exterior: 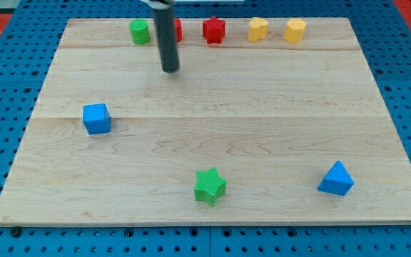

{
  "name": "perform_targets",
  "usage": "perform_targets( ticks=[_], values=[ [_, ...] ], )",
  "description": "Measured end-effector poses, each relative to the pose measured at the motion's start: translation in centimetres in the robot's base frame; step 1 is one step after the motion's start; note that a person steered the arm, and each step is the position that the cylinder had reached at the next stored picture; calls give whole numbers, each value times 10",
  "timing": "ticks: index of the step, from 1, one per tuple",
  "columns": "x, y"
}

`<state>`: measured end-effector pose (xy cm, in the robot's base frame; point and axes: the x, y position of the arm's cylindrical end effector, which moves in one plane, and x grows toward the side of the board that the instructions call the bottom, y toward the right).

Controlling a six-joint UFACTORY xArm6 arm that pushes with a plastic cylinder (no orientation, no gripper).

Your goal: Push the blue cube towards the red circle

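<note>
The blue cube (96, 118) sits near the board's left edge, about mid-height. The red circle (177, 30) is at the view's top, mostly hidden behind my rod, with only its right edge showing. My tip (170, 70) rests on the board just below the red circle, above and to the right of the blue cube, well apart from it.
Along the view's top stand a green cylinder (140, 31), a red star (213, 30), a yellow heart-like block (258, 29) and a yellow hexagon (295, 31). A green star (210, 185) is at bottom centre. A blue triangle (336, 178) is at bottom right. The wooden board (262, 107) lies on a blue pegboard.
</note>
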<state>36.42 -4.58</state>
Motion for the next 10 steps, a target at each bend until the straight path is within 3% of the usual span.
perform_targets(
  ticks=[1,2,3,4,5,7,9,10],
  values=[
    [86,-1],
    [135,-58],
    [129,-130],
    [99,-162],
    [79,-160],
    [76,-78],
    [48,-81],
    [48,-56]
  ],
)
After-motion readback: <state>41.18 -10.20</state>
